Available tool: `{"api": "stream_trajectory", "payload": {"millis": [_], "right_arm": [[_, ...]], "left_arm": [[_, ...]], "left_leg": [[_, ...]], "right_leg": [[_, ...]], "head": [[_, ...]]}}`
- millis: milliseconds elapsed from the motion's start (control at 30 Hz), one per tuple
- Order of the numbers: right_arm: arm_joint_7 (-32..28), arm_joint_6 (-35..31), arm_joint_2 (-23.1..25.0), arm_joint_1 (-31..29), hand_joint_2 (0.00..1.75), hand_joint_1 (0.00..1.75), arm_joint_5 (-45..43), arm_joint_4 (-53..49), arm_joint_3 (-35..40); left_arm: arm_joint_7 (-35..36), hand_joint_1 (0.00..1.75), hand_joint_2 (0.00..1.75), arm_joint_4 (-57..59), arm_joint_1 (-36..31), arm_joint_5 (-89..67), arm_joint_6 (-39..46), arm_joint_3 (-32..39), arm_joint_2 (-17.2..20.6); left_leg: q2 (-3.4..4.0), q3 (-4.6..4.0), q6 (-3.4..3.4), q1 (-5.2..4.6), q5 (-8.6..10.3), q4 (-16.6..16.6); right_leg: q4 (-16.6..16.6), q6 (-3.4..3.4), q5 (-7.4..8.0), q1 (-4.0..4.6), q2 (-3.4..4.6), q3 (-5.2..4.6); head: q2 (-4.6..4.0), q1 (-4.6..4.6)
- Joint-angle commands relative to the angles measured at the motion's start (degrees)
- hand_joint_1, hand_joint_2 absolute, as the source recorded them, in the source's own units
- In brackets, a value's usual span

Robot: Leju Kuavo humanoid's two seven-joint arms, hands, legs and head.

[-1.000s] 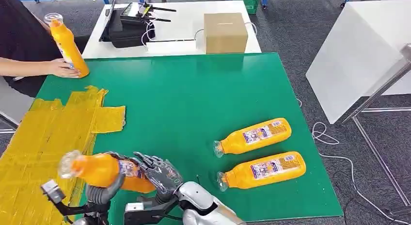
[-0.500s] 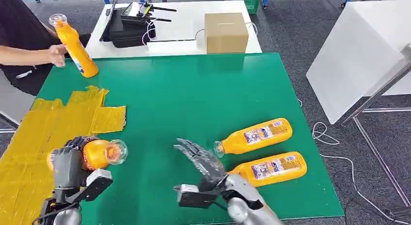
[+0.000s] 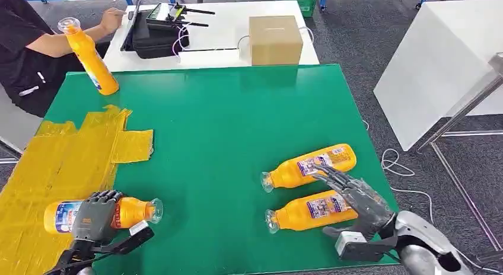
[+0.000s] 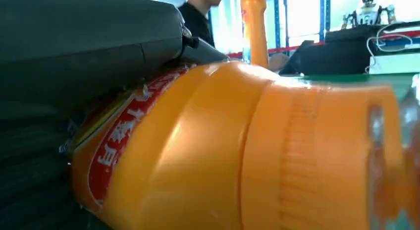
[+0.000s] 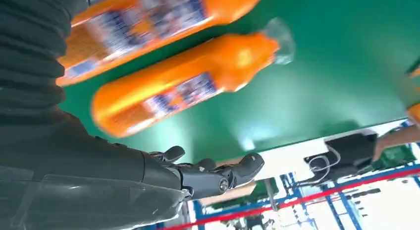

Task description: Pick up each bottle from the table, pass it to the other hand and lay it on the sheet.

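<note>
The bottle (image 3: 112, 213) in your left hand (image 3: 95, 214) now lies on its side at the near left of the bench (image 3: 225, 115), its base over the edge of the yellow sheet (image 3: 53, 162) and its clear cap pointing right over the green top. Half a second ago that hand held it higher, with the cap turned towards the camera; a second ago both hands were on it near the front edge. Your left hand wraps the bottle's middle from above, fingers curled round it, and in the left wrist view the orange body (image 4: 237, 150) sits tight against the dark palm.

Your right hand (image 3: 356, 195) has swung from the middle of the bench out to the near right. It now hovers over the two lying bottles with its fingers spread wide and holding nothing. Its fingertips reach above the label end of the farther lying bottle (image 3: 308, 166), and its palm is above the base of the nearer lying bottle (image 3: 311, 211). You cannot tell from the head view whether it touches either; the right wrist view shows the fingers (image 5: 218, 173) extended and apart from both orange bodies.

Both lying bottles keep their places, caps to the left.

At the far left, the standing bottle (image 3: 89, 58) is upright near the bench corner. The person's hand (image 3: 112, 17) has let go of it and now reaches to the white table (image 3: 225, 20) behind, where a cardboard box (image 3: 274, 40) and a black case (image 3: 155, 33) sit.
</note>
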Motion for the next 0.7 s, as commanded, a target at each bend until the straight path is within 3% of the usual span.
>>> {"api": "stream_trajectory", "payload": {"millis": [33, 167, 200, 233, 267, 300, 400, 700], "right_arm": [[0.6, 0.8, -3.1, 0.8, 1.75, 0.00, 0.0, -2.8, -2.0], [0.6, 0.8, -3.1, 0.8, 1.75, 0.00, 0.0, -2.8, -2.0], [1.7, 1.4, -3.9, 0.6, 1.75, 0.00, 1.1, -2.6, -1.6], [2.4, 2.1, -5.2, 0.5, 1.75, 0.00, 1.1, -2.1, -1.8], [2.8, 3.3, -7.3, -0.1, 1.75, 0.00, 1.1, -1.2, -1.9], [2.9, 4.4, -8.8, -0.8, 1.75, 0.00, 0.9, -0.6, -2.0], [3.3, 7.8, -11.7, -3.6, 1.75, 0.00, 0.4, 2.0, -1.7], [8.1, 10.5, -8.6, -15.1, 1.75, 0.00, 6.7, 19.2, 11.6]], "left_arm": [[0.2, 1.75, 1.75, 7.4, -3.0, 0.1, -0.7, -3.5, 1.3], [0.2, 1.75, 1.75, 7.4, -3.0, 0.1, -0.7, -3.5, 1.3], [-0.3, 1.33, 1.75, 7.8, -3.1, 3.0, -5.3, -3.5, 1.3], [-1.2, 0.00, 1.75, 8.8, -3.5, 5.2, -8.2, -3.6, 1.6], [-3.0, 0.00, 1.75, 10.7, -3.8, 8.0, -11.0, -3.7, 2.4], [-3.9, 0.00, 0.00, 12.1, -4.0, 9.4, -11.8, -3.5, 2.9], [-7.7, 0.00, 0.00, 13.9, -3.6, 14.4, -13.1, -2.5, 4.1], [-14.8, 0.00, 0.00, 5.5, -1.6, 29.6, -20.0, 0.7, 3.0]], "left_leg": [[-0.18, 0.18, -0.08, 0.04, 0.02, -0.1], [-0.11, 0.15, -0.06, 0.07, 0.03, -0.1], [-0.11, 0.16, -0.06, 0.09, 0.03, -0.1], [-0.08, 0.17, -0.03, 0.06, 0.04, -0.1], [-0.09, 0.18, -0.03, 0.06, 0.05, -0.1], [-0.11, 0.18, -0.02, 0.10, 0.05, -0.1], [-0.03, 0.29, -0.01, 0.05, 0.04, -0.1], [0.09, 0.46, -0.01, 0.17, 0.20, -0.2]], "right_leg": [[-0.1, 0.00, -0.02, 0.03, -0.20, 0.21], [-0.1, 0.01, 0.01, 0.07, -0.12, 0.20], [-0.1, 0.01, 0.01, 0.09, -0.12, 0.21], [-0.1, 0.01, 0.01, 0.06, -0.10, 0.21], [-0.1, 0.02, 0.01, 0.06, -0.10, 0.23], [-0.1, 0.03, 0.02, 0.10, -0.13, 0.26], [-0.1, 0.05, 0.02, 0.05, -0.05, 0.33], [-0.3, 0.01, 0.33, 0.07, 0.09, 0.60]], "head": [[0.00, 0.00], [0.00, -0.02], [0.00, 0.00], [0.00, -0.02], [0.00, 0.00], [0.00, 0.00], [0.00, -0.02], [0.00, -0.02]]}}
